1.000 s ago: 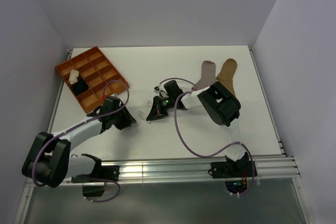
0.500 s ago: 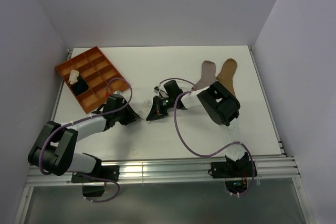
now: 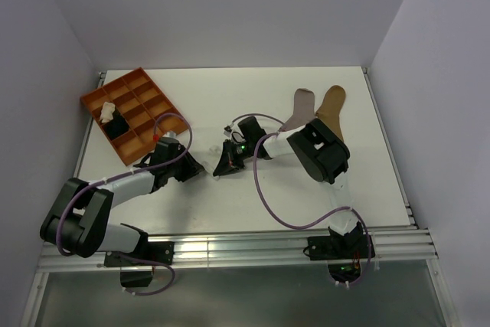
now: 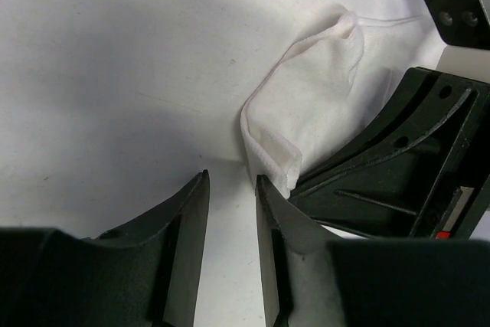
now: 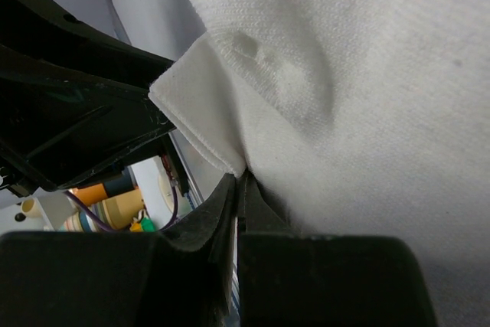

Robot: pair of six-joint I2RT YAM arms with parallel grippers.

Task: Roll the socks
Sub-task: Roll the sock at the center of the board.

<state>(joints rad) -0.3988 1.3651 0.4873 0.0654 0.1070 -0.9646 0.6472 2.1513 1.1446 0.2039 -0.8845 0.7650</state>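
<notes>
White sock [image 4: 314, 105] on bench [image 3: 230, 97], right of tray [image 3: 86, 100]; right end effector [image 5: 237, 185] clamped on its hem. Left end effector [image 4: 230, 185], fingers apart and empty, between tray and sock. Grey sock [image 3: 302, 103], tan sock [image 3: 332, 103] farther right of tray.

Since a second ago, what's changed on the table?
The left gripper moved right, nearer the white sock; its jaws are open and empty. Nothing was grabbed or released. The right gripper stayed shut on that sock, and the tray, grey sock and tan sock kept their places.
</notes>
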